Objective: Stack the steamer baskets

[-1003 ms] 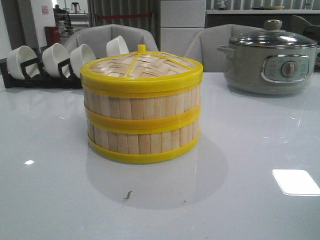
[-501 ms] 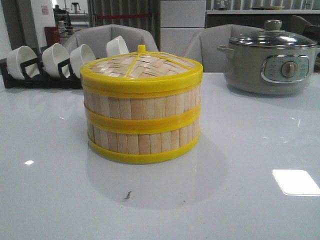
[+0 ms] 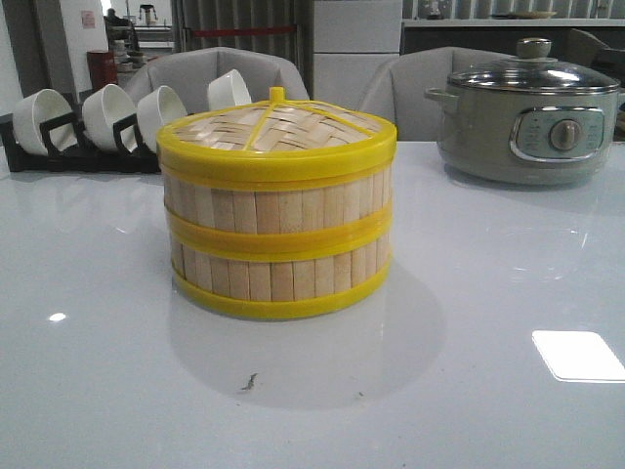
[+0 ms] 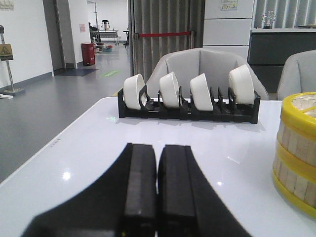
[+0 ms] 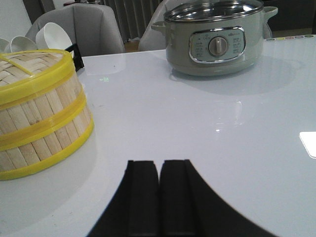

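From where I stand, the white glossy table (image 3: pixel 508 283) fills most of the scene, its top catching a bright patch of reflected light near the front right. Behind its far edge, grey chairs (image 3: pixel 220 73) are drawn up. Toward the back right of the table sits the grey electric pot (image 3: pixel 527 122), its glass lid on and a round dial on its face. At the middle of the table, the steamer baskets (image 3: pixel 278 239) stand one squarely on top of the other, pale slat walls upright, with a yellow band where the two meet and another yellow rim touching the table. On top of them rests the woven lid (image 3: pixel 278 132), seated level in its yellow rim with a small yellow knob at the centre. The stack is well apart from the pot and from both arms. At the back left, a black rack (image 3: pixel 78 147) holds white bowls (image 3: pixel 107 112) tipped on edge in a row. The left gripper (image 4: pixel 157 192) hangs low over the table's left side with its two black fingers pressed together and nothing between them; the stack shows off to one side in its wrist view, not touched. The right gripper (image 5: pixel 159 197) likewise has its fingers closed against each other and carries nothing, sitting just above the bare tabletop with the baskets near but clear of it.
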